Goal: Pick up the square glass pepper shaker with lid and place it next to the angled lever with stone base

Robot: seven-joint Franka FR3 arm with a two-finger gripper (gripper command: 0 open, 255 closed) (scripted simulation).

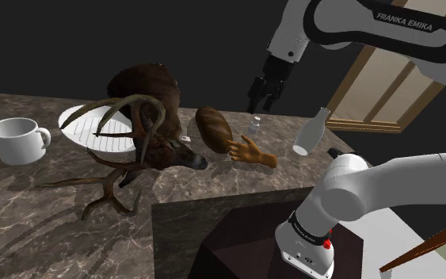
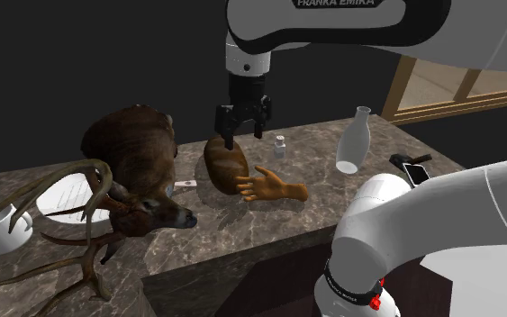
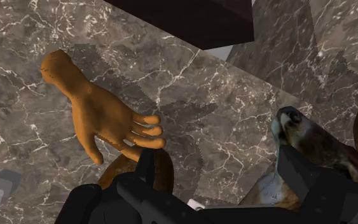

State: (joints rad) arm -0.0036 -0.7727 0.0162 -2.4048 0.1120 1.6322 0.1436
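While the arm [image 2: 247, 61] points downward, its tool [image 2: 243, 135] hangs open and empty over the brown loaf [image 2: 224, 164].

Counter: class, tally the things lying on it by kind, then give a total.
Containers (mug, bottle, shaker): 3
Plate: 1
Loaf: 1
Deer head: 1
Orange model hand: 1
Dark lever: 1
Small white object: 1
Total: 9

"FRANKA EMIKA" is printed in white on the dark band of the white robot arm [image 1: 403, 22]. Small print lower on that arm, near its base, cannot be read.
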